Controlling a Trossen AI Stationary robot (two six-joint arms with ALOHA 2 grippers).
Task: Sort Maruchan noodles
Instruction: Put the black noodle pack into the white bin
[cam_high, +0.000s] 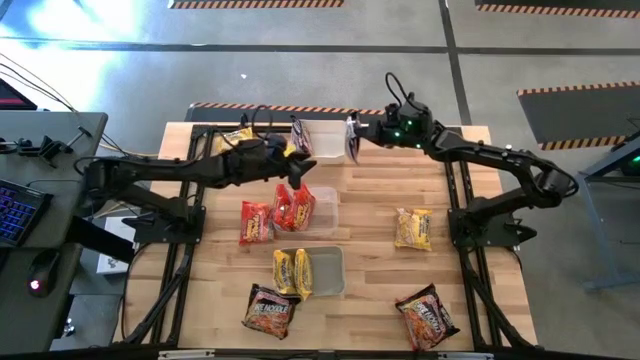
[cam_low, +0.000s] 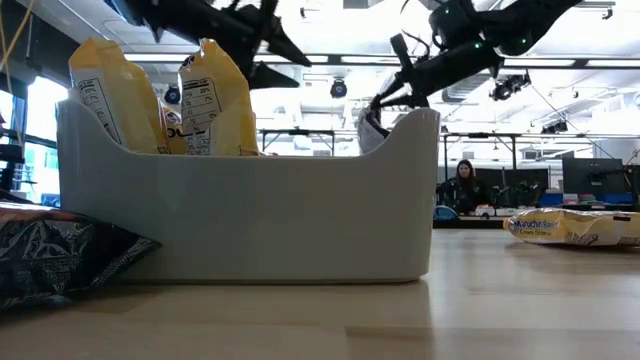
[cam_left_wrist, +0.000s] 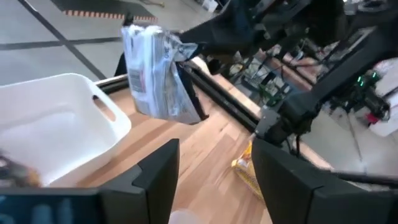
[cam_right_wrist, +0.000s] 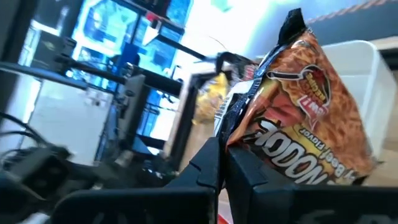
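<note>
Where the right tool hangs: above the right end of the far tub, at the back of the surface.
Right tool's state: clenched on a brown packet, pinched by its upper edge between the two fingers.
Brown packet: hanging in the air, printed front toward the right wrist camera and silver back toward the left one, clear of the tub's rim.
Left tool: released, fingers spread with nothing between them, just on the near side of the far tub and facing the held packet.
Far tub: white, with a handle slot in its end wall.
Middle tub: just nearer than the left tool, with red packets standing in its left half.
Loose red packet: flat on the surface, just left of the middle tub.
Near tub: holds two yellow packets on edge at its left end.
Other brown packets: one at the near edge left of centre, one at the near right, both flat.
Loose yellow packets: one on the right side, one at the far left corner.
Room behind: a person sits at a desk, far off.
</note>
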